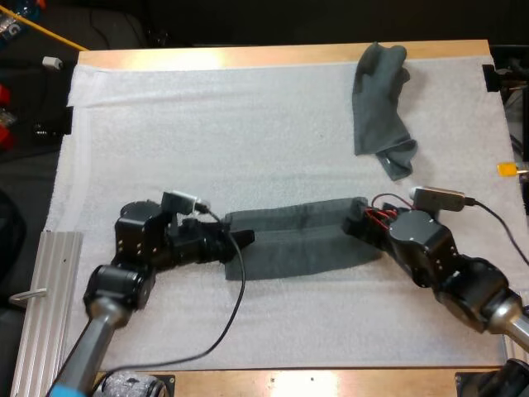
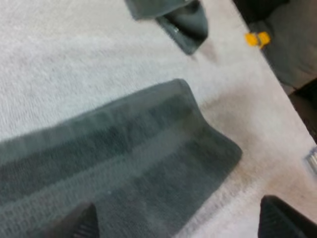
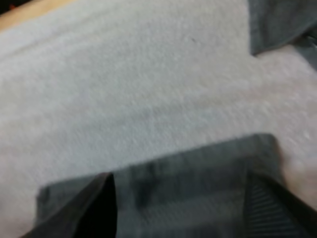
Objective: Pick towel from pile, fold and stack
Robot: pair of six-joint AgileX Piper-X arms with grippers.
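A dark grey-green towel (image 1: 297, 244), folded into a long strip, lies across the middle of the white mat (image 1: 207, 124). My left gripper (image 1: 240, 241) is raised well above the strip's left end. In the left wrist view its fingers (image 2: 84, 223) stand wide apart, one over the towel (image 2: 124, 148) and one over bare mat. My right gripper (image 1: 357, 222) is at the strip's right end, with its fingers (image 3: 94, 208) spread across the width of the flat towel (image 3: 198, 173). A crumpled towel (image 1: 380, 99) lies at the far right of the mat, apart from both grippers.
A ribbed metal rail (image 1: 45, 306) lies off the mat's near left side. The wooden table edge (image 1: 248, 56) runs along the far side. Bare mat stretches to the far left and along the front.
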